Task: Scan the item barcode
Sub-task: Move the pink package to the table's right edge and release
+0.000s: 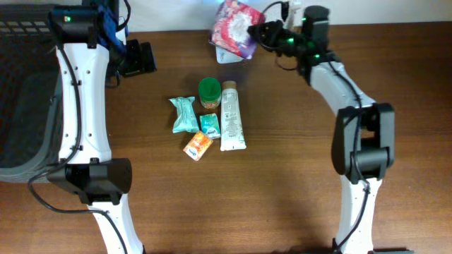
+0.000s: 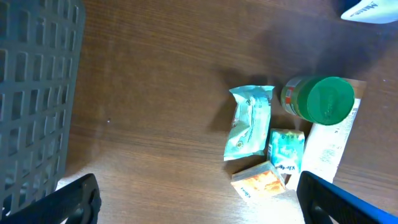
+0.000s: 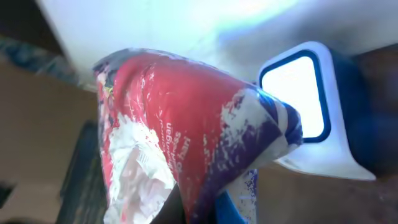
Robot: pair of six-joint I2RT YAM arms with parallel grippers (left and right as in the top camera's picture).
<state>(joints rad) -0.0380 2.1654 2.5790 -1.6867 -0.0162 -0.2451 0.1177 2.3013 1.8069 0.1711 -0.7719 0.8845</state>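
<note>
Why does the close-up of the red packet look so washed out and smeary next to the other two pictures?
Right wrist view: the red packet fills the lens, soft-edged, against the glowing scanner window and a blown-out white top. Overhead view: evenly lit, glare only along the far edge. Left wrist view: sharp on the green-lidded jar.

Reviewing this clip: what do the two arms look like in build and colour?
The left arm and right arm share white links and black joint housings; the right shows small green lights. A black cable loops by the left base. The left fingers are black, one blue-edged.
</note>
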